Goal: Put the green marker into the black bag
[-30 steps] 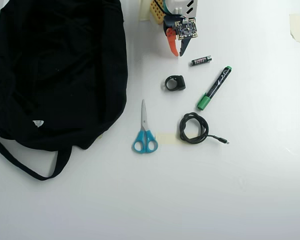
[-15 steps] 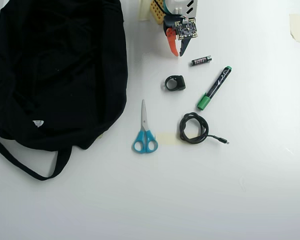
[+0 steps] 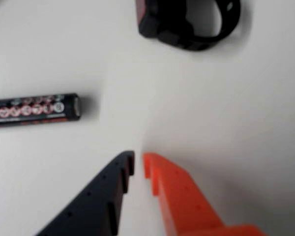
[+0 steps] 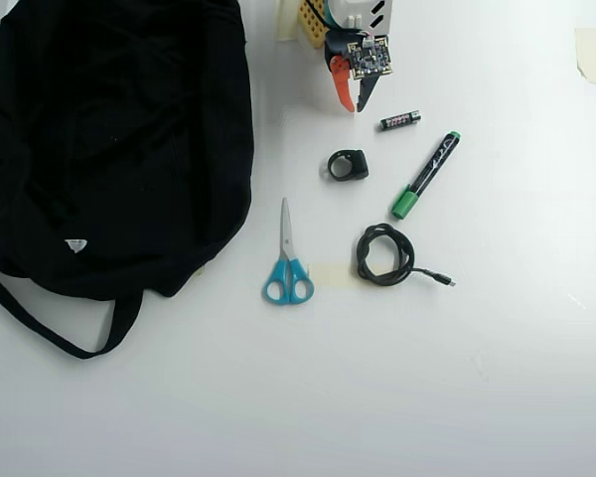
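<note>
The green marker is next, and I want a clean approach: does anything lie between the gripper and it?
Yes. In the overhead view the battery lies on the line from the gripper to the green marker, apart from both.

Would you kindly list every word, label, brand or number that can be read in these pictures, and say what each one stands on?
None can be read.
Battery: red and white marks in the wrist view, too blurred to read.
Green marker: white print on the black barrel in the overhead view, too small to read.
Black bag: a small white tag, no legible text.
</note>
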Controlling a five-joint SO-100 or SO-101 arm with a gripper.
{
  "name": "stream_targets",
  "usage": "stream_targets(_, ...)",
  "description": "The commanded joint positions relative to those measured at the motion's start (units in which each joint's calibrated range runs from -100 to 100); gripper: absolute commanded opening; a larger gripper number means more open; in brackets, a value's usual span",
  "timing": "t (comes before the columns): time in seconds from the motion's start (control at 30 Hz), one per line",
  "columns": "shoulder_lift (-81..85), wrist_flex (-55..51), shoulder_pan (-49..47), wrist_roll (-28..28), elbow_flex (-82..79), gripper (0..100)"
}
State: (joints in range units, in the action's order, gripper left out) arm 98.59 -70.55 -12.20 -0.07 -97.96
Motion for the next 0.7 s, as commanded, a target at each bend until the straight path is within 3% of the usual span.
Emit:
stream_targets(0.0,0.0,-0.9,-0.3,0.1,0.5,2)
stream_targets(0.67,-4.1,3.4,-0.3,-0.3,13.4,2)
